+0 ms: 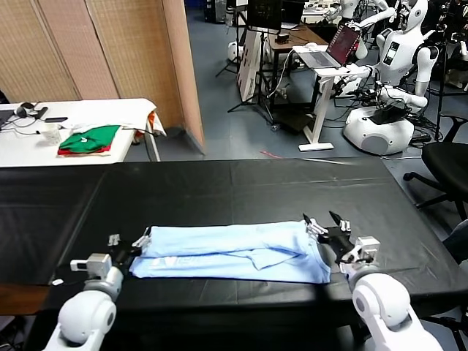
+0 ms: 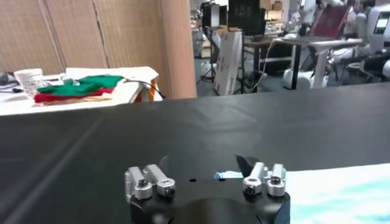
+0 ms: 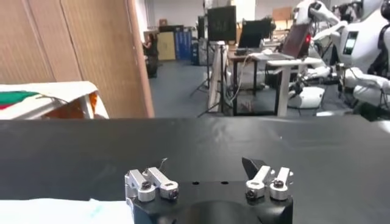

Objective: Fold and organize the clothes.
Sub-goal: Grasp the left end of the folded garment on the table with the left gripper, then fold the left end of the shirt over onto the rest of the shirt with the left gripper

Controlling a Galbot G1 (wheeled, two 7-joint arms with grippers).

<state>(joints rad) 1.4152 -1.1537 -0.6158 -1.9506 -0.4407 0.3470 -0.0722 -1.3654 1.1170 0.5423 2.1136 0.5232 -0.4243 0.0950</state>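
One pale blue T-shirt (image 1: 234, 252) lies folded into a long, narrow band on the black desk (image 1: 241, 190), close to the near edge. Its long axis runs left to right across the desk, parallel to that edge, with faint white lettering showing near its left end. A folded flap sits on top toward the right end.

The left gripper (image 1: 130, 247) sits low at the shirt's left end, its fingers (image 2: 149, 181) spread apart and holding nothing; the wrist view shows bare black desk between them and blue cloth just off to one side. The right gripper (image 1: 327, 227) hovers at the shirt's right end, fingers (image 3: 268, 181) likewise apart and empty.

Well apart, on a white desk (image 1: 110, 110) at the far left, rests a stack of green and red folded garments (image 1: 89, 140).
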